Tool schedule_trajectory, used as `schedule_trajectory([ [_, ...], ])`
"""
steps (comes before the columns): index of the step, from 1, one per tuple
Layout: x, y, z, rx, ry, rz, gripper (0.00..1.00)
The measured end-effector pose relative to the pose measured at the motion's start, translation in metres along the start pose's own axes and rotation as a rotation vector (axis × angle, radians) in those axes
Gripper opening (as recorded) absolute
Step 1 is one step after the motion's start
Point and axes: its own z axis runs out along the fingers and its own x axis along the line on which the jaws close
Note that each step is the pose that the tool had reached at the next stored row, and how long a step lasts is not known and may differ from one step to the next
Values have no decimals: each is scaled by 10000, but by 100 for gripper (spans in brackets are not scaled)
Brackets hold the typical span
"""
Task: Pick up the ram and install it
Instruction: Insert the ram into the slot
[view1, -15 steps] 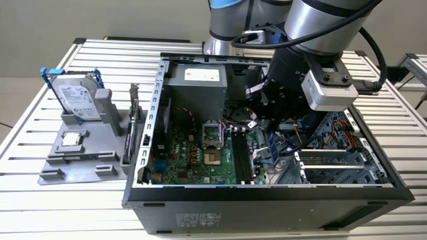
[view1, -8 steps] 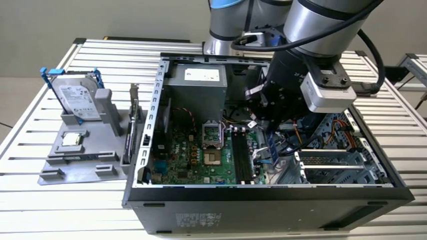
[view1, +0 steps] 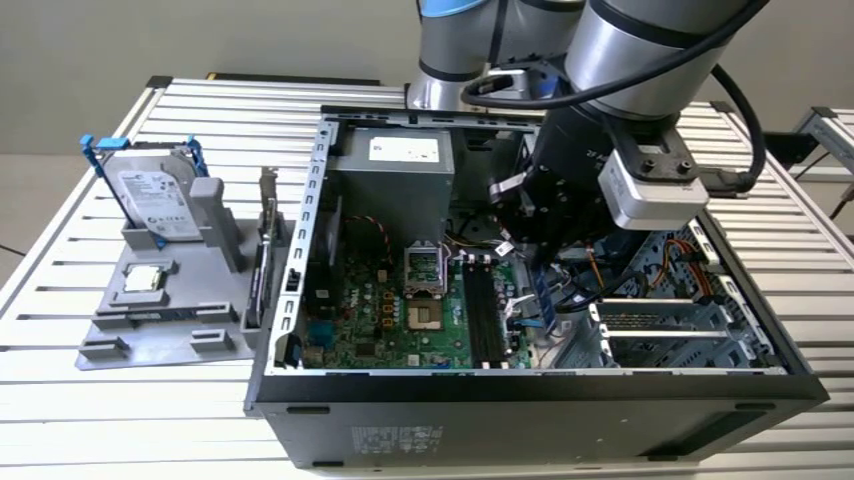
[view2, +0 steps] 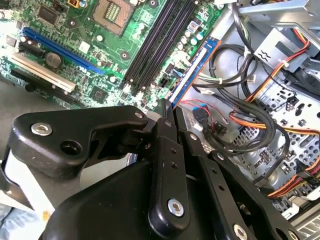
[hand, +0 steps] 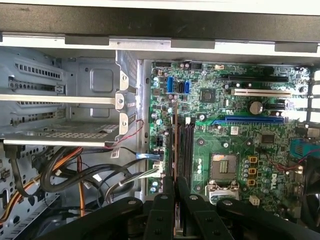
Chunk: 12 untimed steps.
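Table (view1: 80, 420) of ribbed metal is carrying an open computer case (view1: 534, 400) at the centre of the exterior view, while the arm (view1: 641, 50) is hanging into it from twelve o'clock. Inside, the green motherboard (view1: 387, 320) is covering the case floor toward eight o'clock, with cable bundles and drive cages crowding the four o'clock side. Outside the case, at nine o'clock in the exterior view, a grey fixture (view1: 160, 320) is propping up a hard drive (view1: 154, 200) in a blue frame.

The gripper (hand: 175, 184) is hanging beside the black memory slots (hand: 186, 150) with its fingers drawn narrow, pinching the ram (view2: 196, 69) by its two flat faces. The strip is showing edge-on in the first wrist view, running parallel to the slots and just beside them. Its lower edge is not touching a slot. Smallest of all, a square processor chip (view1: 144, 280) is resting on the fixture at six o'clock from the drive.

The ram is probably going to handle as a light, stiff but thin board. It looks easy to crack if twisted, and its smooth faces may slip between the pads under a downward push. The safest hold appears to be on the flat sides near the upper edge, well apart from the contact edge that is facing the slot.
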Motion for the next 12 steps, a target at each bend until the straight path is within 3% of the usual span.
schedule_trajectory([
  [12,1,0,64,-2,22,0,0],
])
